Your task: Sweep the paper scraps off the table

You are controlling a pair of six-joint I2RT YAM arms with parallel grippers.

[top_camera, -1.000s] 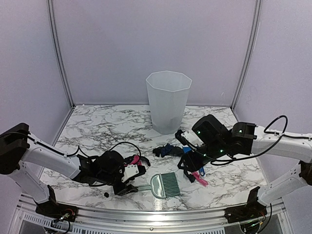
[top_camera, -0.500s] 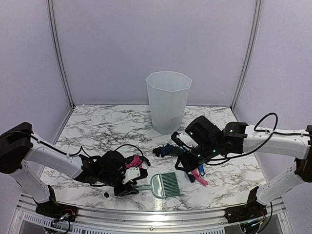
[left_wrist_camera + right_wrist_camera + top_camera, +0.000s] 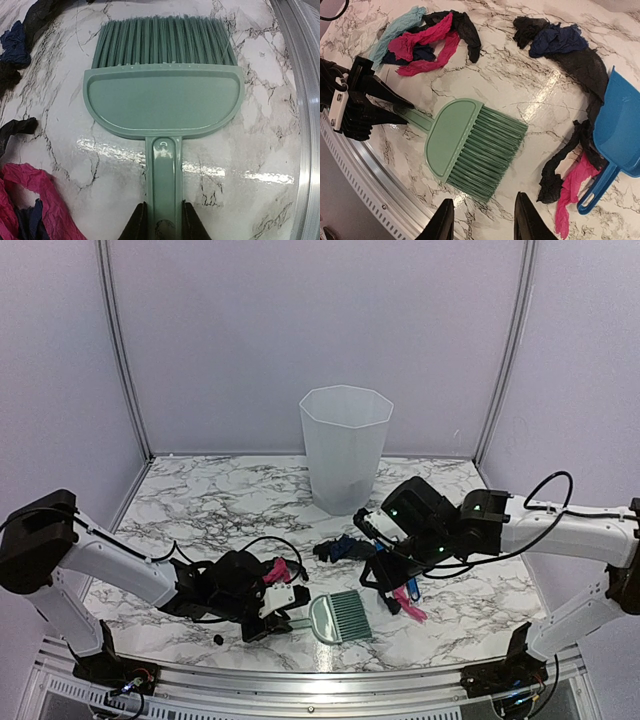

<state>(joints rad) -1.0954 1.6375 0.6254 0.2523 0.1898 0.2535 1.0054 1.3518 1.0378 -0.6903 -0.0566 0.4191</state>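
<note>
The pale green hand brush [image 3: 340, 618] lies flat on the table [image 3: 200, 500] near the front edge. My left gripper [image 3: 290, 612] is shut on its handle; in the left wrist view both fingers press the handle [image 3: 164, 200]. Paper scraps lie in three groups: pink, black and light blue ones [image 3: 427, 42] by my left gripper, black and navy ones [image 3: 555, 40] further back, black and pink ones [image 3: 572, 190] beside the blue dustpan [image 3: 620, 130]. My right gripper [image 3: 482, 217] is open and empty, hovering above the brush bristles [image 3: 485, 150], left of the dustpan.
A tall translucent white bin [image 3: 345, 445] stands at the back centre. The metal front rail [image 3: 365, 175] runs close to the brush. Grey enclosure walls surround the table. The dustpan's blue handle [image 3: 413, 590] shows under my right arm.
My left gripper has slid right along the table to the brush handle and now grips it. My right arm has shifted a little to the left.
</note>
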